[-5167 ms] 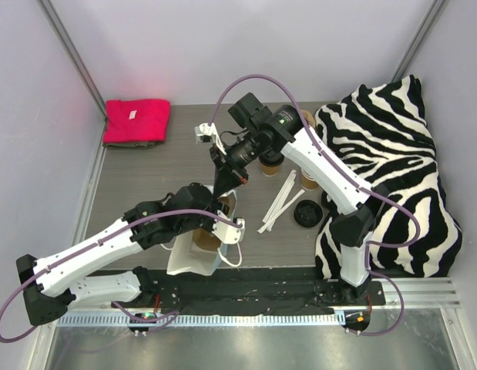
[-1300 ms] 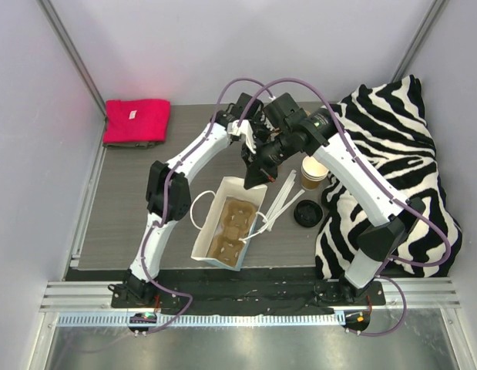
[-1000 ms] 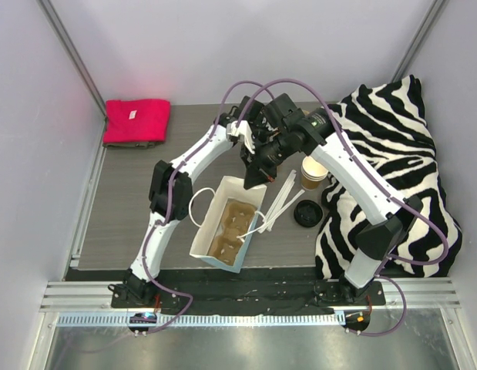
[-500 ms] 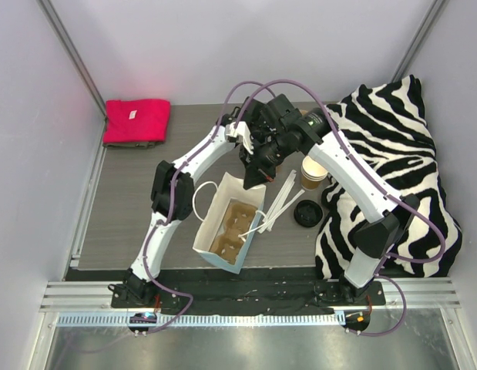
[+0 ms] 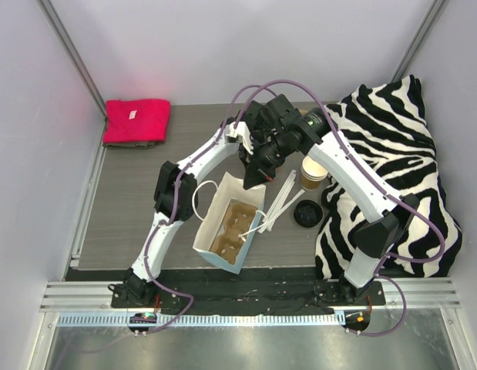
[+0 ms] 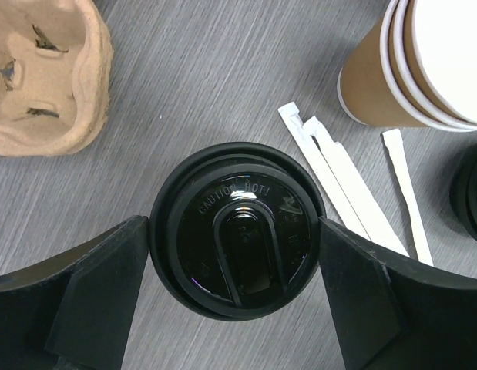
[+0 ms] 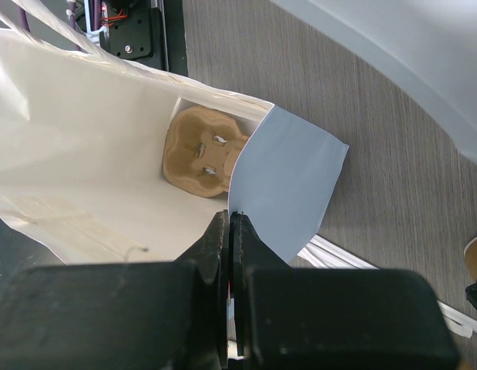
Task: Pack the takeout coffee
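In the left wrist view the takeout coffee [image 6: 238, 243] stands on the table, seen from above as a round black lid. My left gripper [image 6: 234, 225] is open, one finger [image 6: 107, 285] close against each side of the lid; whether they touch it I cannot tell. In the top view that cup is hidden under the crossed arms. My right gripper [image 7: 230, 217] is shut on the far top edge of the light blue paper bag [image 7: 292, 173], holding its mouth open. From above, the right gripper [image 5: 253, 176] sits at the far end of the bag [image 5: 215, 202].
A pulp carrier [image 5: 230, 230] lies inside the bag, and a carrier corner [image 6: 45, 77] shows beside the cup. Stacked paper cups [image 5: 311, 173], wrapped sticks [image 5: 280, 199] and a loose black lid [image 5: 307, 213] lie to the right. A zebra cloth [image 5: 392, 169] fills the right side and a red cloth [image 5: 136, 122] lies at the far left.
Since five seconds ago the left arm has left the bag and reached back by the cups. Over the last second the bag's mouth shifted slightly and the arms barely moved.
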### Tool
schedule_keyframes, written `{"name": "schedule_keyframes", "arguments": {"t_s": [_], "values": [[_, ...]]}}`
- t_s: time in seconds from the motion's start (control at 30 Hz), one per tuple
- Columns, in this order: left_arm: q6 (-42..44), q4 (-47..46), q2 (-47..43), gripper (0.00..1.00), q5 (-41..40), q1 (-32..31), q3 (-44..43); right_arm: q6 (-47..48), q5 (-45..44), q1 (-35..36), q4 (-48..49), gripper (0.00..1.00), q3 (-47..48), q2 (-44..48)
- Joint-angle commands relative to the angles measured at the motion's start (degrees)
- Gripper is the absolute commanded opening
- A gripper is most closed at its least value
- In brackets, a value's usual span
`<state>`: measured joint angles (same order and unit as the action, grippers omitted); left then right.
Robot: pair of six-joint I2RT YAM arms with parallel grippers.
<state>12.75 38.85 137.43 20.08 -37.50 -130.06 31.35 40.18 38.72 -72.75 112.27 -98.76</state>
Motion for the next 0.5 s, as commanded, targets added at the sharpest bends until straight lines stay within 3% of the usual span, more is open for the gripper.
{"name": "schedule_keyframes", "arguments": {"t_s": [0.0, 0.17, 0.37, 0.47], "values": [[2.45, -1.50, 0.56, 0.88, -2.58, -0.39, -1.25, 0.73, 1.39, 0.13, -0.29, 0.01, 0.67, 0.15], [3.24, -0.27, 0.74, 0.77, -3.11, -0.30, -1.51, 1.08, 1.21, 0.13, -0.29, 0.01, 0.67, 0.06], [2.10, 1.49, -0.22, 0.52, -0.40, 0.93, -2.66, 1.16, 1.30, 0.13, -0.37, 0.01, 0.76, -0.03], [1.13, 1.31, -2.77, 0.46, 1.10, 1.99, -2.13, 1.34, 1.21, 0.04, -0.37, 0.01, 0.85, -0.03]]}}
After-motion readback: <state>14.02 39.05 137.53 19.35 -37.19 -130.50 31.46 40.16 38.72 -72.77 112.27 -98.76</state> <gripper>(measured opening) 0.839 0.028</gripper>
